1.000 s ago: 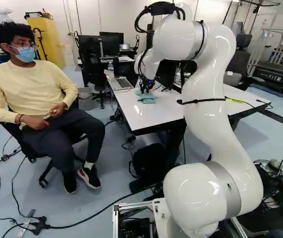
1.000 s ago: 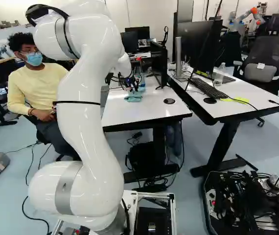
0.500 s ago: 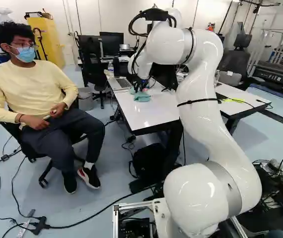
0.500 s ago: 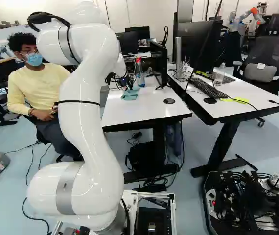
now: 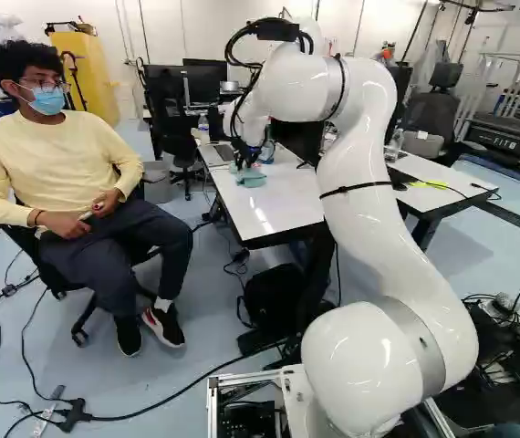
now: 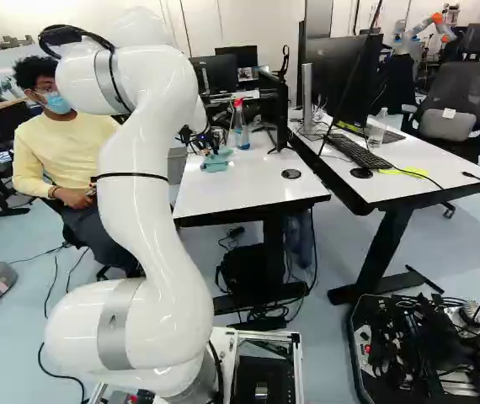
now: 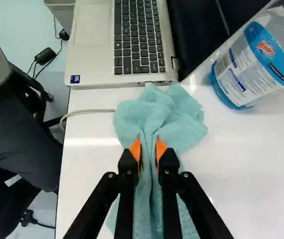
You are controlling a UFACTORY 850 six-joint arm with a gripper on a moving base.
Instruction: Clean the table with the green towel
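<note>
Toward the left edge of the white table [image 5: 274, 205], my gripper [image 5: 245, 165] reaches down to the green towel [image 5: 252, 179] in the left base view. The wrist view has the gripper [image 7: 148, 152] shut on a bunched fold of the towel [image 7: 157, 117], cloth pinched between its orange pads. Part of the towel spreads on the tabletop ahead of the fingers, up against the laptop's edge; the rest trails beneath them.
An open laptop [image 7: 94, 30] lies just ahead of the towel, its pale cable beside the cloth. A spray bottle with blue liquid [image 6: 241, 130] stands close by. A monitor [image 6: 272, 101] and a second desk [image 6: 408, 168] are farther right. A seated person [image 5: 64, 164] is left of the table.
The arm has swung left in both base views, and the held towel has slid over the table with it, closer to the laptop. The bottle shows more fully. The base has not moved.
</note>
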